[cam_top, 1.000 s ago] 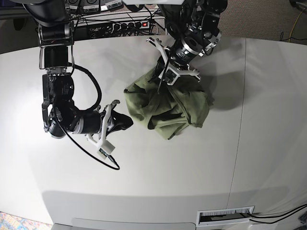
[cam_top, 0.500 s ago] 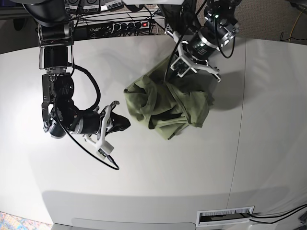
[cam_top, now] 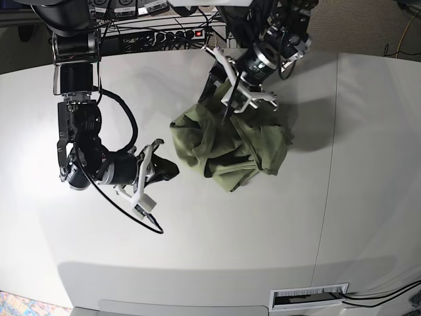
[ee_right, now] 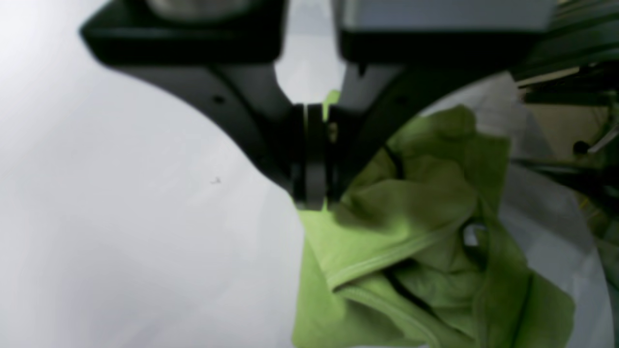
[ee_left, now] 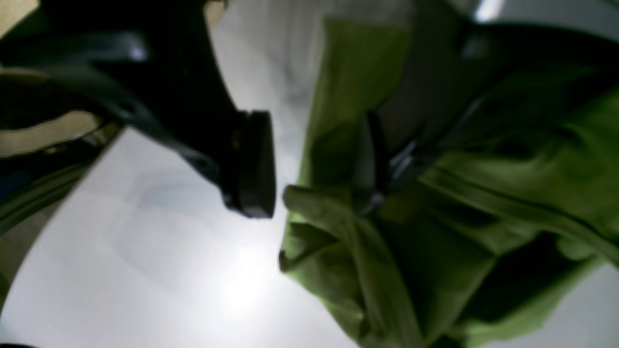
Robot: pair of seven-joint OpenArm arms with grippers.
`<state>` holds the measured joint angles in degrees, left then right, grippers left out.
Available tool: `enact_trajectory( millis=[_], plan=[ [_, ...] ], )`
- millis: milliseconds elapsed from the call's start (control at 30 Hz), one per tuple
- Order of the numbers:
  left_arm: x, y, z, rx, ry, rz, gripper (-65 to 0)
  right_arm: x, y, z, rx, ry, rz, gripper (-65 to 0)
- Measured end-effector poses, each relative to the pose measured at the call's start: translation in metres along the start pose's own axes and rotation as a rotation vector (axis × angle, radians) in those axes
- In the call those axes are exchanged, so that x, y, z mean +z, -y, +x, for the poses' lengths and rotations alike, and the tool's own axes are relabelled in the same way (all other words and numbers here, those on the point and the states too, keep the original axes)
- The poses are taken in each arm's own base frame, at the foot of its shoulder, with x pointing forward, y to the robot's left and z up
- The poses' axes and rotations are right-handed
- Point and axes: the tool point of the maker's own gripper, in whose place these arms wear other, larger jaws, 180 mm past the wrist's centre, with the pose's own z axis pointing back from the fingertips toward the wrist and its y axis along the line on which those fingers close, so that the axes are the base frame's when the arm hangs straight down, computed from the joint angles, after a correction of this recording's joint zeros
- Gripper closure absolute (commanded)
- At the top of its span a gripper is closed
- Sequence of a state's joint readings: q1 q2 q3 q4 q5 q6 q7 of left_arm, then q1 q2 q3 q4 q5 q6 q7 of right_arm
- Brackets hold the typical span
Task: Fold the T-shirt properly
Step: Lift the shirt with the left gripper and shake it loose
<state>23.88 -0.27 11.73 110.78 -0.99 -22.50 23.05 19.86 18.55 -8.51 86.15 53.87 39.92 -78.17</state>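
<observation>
The olive-green T-shirt (cam_top: 230, 148) lies crumpled in a heap at the middle of the white table (cam_top: 263, 230). My left gripper (cam_top: 223, 99) hovers over the heap's far edge, open. In the left wrist view its jaws (ee_left: 314, 164) stand wide apart; a fold of the T-shirt (ee_left: 435, 241) lies against the right finger, with bare table showing beside the left pad (ee_left: 251, 164). My right gripper (cam_top: 170, 168) is well above the table at the heap's left side, shut. In the right wrist view its pads (ee_right: 312, 193) meet with no cloth visibly between them, and the T-shirt (ee_right: 411, 217) lies just beyond.
A power strip (cam_top: 177, 33) and cables run along the table's back edge. A black cable (cam_top: 131, 217) loops below my right arm. A seam (cam_top: 329, 164) crosses the table on the right, and a slotted vent (cam_top: 309, 296) sits at the front edge.
My left gripper, earlier shut on a raised ridge of cloth and pulled up to the right, has come back down-left and opened. The cloth lies as it did before. The right arm has hardly moved.
</observation>
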Motion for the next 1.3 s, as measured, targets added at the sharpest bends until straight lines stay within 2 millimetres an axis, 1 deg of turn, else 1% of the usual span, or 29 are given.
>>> enact_trajectory(
  millis=[67, 233, 400, 667, 733, 800, 900, 1067, 1133, 1167, 1267, 1300],
  plan=[
    [-0.004, -0.002, -0.001, -0.003, -0.005, 0.001, -27.5, 0.000, 0.000, 0.000, 0.000, 0.000, -0.001, 0.0],
    [-0.008, -0.018, 0.012, 0.022, 0.031, 0.058, -27.5, 0.000, 0.000, 0.000, 0.000, 0.000, -0.001, 0.0],
    [-0.008, -0.023, 0.011, 0.036, 0.028, 0.087, -27.5, 0.000, 0.000, 0.000, 0.000, 0.000, -0.001, 0.0],
    [-0.006, -0.038, 0.010, 0.089, 0.032, 0.172, -27.5, 0.000, 0.000, 0.000, 0.000, 0.000, -0.001, 0.0],
    [-0.006, -0.037, 0.011, 0.153, 0.041, 0.164, -27.5, 0.000, 0.000, 0.000, 0.000, 0.000, -0.001, 0.0],
    [-0.008, -0.030, 0.013, 0.220, 0.044, 0.136, -27.5, 0.000, 0.000, 0.000, 0.000, 0.000, -0.001, 0.0],
    [-0.013, -0.018, 0.021, 0.306, 0.076, 0.090, -27.5, 0.000, 0.000, 0.000, 0.000, 0.000, 0.000, 0.0],
    [-0.014, -0.016, 0.023, 0.313, 0.082, 0.081, -27.4, 0.000, 0.000, 0.000, 0.000, 0.000, -0.001, 0.0],
    [-0.015, -0.016, 0.020, 0.317, 0.074, 0.081, -27.2, 0.000, 0.000, 0.000, 0.000, 0.000, 0.000, 0.0],
    [-0.016, -0.016, 0.015, 0.317, 0.061, 0.082, -27.2, 0.000, 0.000, 0.000, 0.000, 0.000, -0.001, 0.0],
    [-0.021, -0.016, -0.006, 0.296, 0.007, 0.098, -27.2, 0.000, 0.000, 0.000, 0.000, 0.000, 0.000, 0.0],
    [-0.023, -0.017, -0.009, 0.299, 0.008, 0.102, -27.2, 0.000, 0.000, 0.000, 0.000, 0.000, 0.000, 0.0]
  ],
)
